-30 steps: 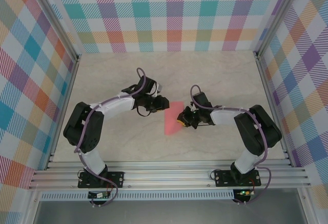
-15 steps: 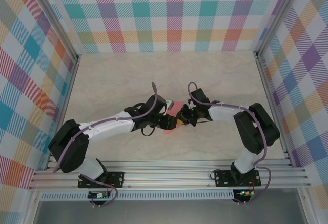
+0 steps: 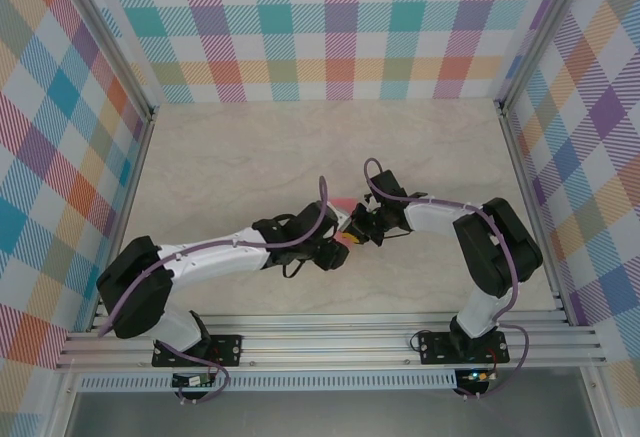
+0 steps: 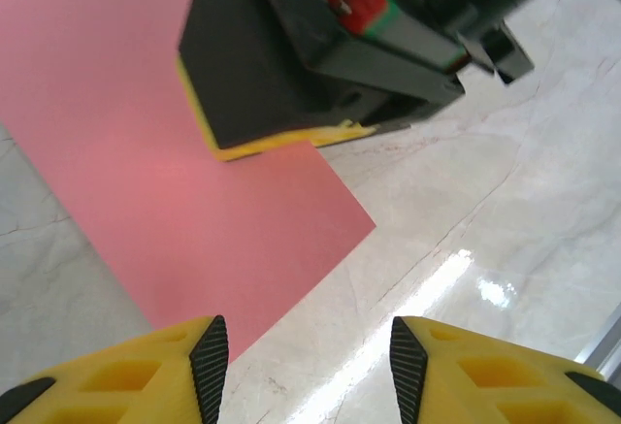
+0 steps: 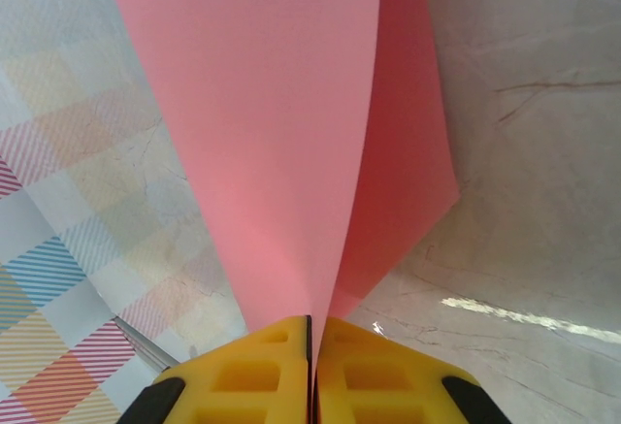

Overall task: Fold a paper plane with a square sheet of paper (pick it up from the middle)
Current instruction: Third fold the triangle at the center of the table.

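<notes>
Pink paper (image 5: 272, 133) pinched by right hand (image 5: 310, 325).

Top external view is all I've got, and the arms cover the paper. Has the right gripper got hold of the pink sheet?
Observer: Yes, the right wrist view shows the right gripper shut on the pink sheet.
Operator: One layer or doubled?
Observer: Doubled. Two pink layers leave the pinch and spread apart.
Operator: And the other arm?
Observer: In the left wrist view the left gripper is open with nothing between its fingers. The sheet is spread ahead of it over the table.
</notes>
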{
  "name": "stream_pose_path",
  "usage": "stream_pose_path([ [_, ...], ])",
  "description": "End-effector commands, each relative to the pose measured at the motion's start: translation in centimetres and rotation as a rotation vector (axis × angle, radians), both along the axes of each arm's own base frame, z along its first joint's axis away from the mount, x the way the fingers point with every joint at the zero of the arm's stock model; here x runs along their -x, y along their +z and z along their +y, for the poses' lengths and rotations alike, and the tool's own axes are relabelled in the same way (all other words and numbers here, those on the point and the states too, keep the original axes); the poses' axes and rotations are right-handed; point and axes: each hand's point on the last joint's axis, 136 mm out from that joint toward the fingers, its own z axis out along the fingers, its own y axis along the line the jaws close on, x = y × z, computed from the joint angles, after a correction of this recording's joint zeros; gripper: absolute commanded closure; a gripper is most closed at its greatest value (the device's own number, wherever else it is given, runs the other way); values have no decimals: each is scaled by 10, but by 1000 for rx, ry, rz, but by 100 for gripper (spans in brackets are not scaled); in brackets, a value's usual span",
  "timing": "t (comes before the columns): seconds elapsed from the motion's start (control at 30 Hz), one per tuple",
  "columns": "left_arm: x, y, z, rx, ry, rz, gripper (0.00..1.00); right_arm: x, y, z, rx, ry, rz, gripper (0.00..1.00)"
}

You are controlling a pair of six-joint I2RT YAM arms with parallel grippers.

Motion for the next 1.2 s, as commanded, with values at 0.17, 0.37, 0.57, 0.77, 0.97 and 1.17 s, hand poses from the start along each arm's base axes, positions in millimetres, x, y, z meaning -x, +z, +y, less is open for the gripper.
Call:
stream_pose_path([
  [0.17, 5, -12, -15, -156, -88, -113, 49, 2, 1, 2, -2, 31, 19, 91],
  [0.37, -6, -21, -16, -228, -79, -199, 49, 5, 1, 3, -12, 36, 27, 91],
  [0.57, -19, -19, -20, -232, -52, -263, 52, 5, 2, 3, -13, 38, 27, 90],
  [0.77, -19, -23, -22, -230, -51, -255, 68, 5, 2, 3, -9, 42, 30, 90],
  [0.97, -18, -23, -21, -229, -47, -251, 90, 3, 3, 0, -1, 35, 30, 87],
  [1.17, -19, -19, -22, -216, -40, -249, 100, 1, 6, -5, 8, 31, 19, 80],
])
